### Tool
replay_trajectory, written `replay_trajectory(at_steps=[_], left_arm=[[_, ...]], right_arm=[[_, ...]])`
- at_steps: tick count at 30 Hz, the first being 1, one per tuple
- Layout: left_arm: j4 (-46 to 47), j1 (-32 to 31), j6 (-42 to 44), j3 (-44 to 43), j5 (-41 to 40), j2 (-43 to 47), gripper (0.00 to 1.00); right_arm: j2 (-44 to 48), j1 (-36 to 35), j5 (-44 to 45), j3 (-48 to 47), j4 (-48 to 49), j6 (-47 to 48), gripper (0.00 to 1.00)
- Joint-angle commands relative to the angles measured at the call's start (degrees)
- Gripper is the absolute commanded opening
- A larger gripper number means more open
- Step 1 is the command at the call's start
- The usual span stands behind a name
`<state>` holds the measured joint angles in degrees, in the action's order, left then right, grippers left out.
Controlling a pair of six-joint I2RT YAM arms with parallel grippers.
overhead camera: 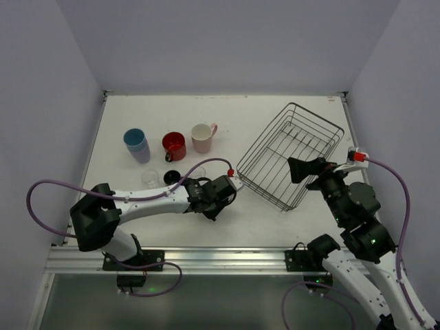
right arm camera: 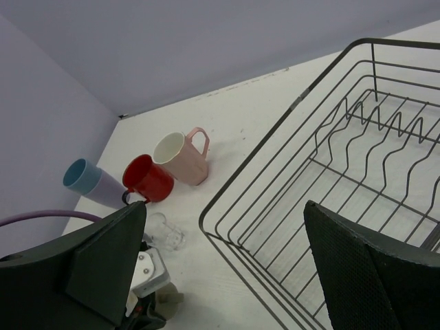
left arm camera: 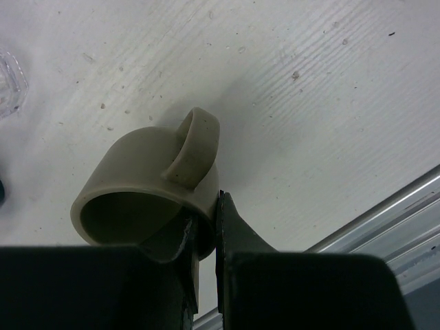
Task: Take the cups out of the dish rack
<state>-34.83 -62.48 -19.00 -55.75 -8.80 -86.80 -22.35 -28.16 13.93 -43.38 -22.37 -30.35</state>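
Observation:
My left gripper [overhead camera: 208, 204] is shut on the rim of the olive-grey mug [left arm camera: 148, 182], one finger inside and one outside [left arm camera: 237, 230]. The mug is tilted with its handle up, low over the table near the front rail. The black wire dish rack [overhead camera: 292, 155] stands at the right and holds no cups. My right gripper [overhead camera: 313, 172] is open and empty high up by the rack. The light blue cup [overhead camera: 135, 143], red cup [overhead camera: 174, 145] and pale pink mug [overhead camera: 203, 137] stand in a row on the table at the left. A dark blue cup [overhead camera: 172, 177] is nearer the arm.
Two clear glasses [overhead camera: 150, 179] [overhead camera: 198, 172] stand beside the dark blue cup, close behind my left arm. The metal front rail [left arm camera: 385, 220] runs just in front of the held mug. White walls enclose the table on three sides.

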Motion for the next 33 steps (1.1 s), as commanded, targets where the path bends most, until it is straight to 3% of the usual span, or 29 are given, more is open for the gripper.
replay_trajectory(at_steps=[1, 8, 27, 33], left_arm=[[2.7, -0.3, -1.0, 0.0, -3.1, -0.6, 0.00], [2.7, -0.3, -0.9, 1.3, -4.4, -1.6, 0.17], [1.3, -0.3, -1.9, 0.8, -6.1, -3.5, 0.26], [1.2, -0.4, -2.1, 0.6, -6.8, -3.5, 0.34]], right_arm=[[-0.5, 0.1, 1.8, 0.0, -0.1, 1.0, 0.99], [0.5, 0.1, 2.0, 2.1, -0.1, -0.4, 0.99], [2.3, 0.1, 4.3, 1.6, -1.1, 1.3, 0.99], [2.5, 0.1, 3.9, 1.3, -1.2, 1.3, 0.99]])
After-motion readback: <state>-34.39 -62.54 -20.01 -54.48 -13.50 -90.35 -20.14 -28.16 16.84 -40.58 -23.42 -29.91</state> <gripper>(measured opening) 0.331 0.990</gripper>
